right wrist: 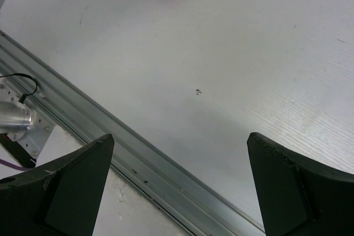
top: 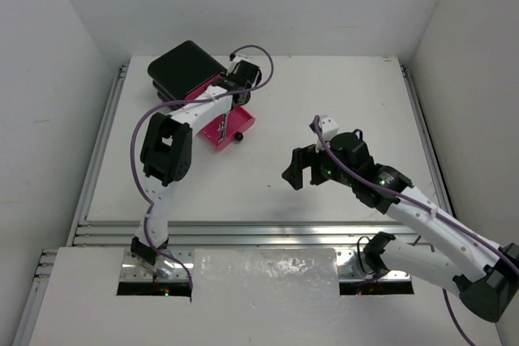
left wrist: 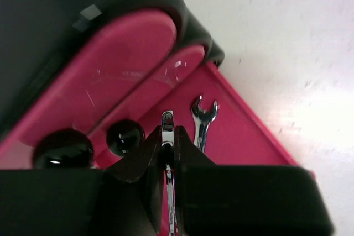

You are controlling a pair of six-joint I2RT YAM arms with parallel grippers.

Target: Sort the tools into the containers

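Left gripper [left wrist: 167,142] pinches 1 wrench [left wrist: 167,119] over the open drawer [left wrist: 243,142]; release low, beside the other wrench [left wrist: 203,117]. Right gripper [right wrist: 177,175] gapes empty.

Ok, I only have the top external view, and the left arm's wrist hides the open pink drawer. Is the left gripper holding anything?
Observer: Yes. In the left wrist view the left gripper is shut on a thin silver wrench, above the open magenta-pink drawer.
Operator: Anything lying in that drawer?
Observer: One silver open-ended wrench lies on its floor, beside the held one.
Operator: And the right gripper?
Observer: The right wrist view shows the right gripper open, nothing between its fingers, over the white table.
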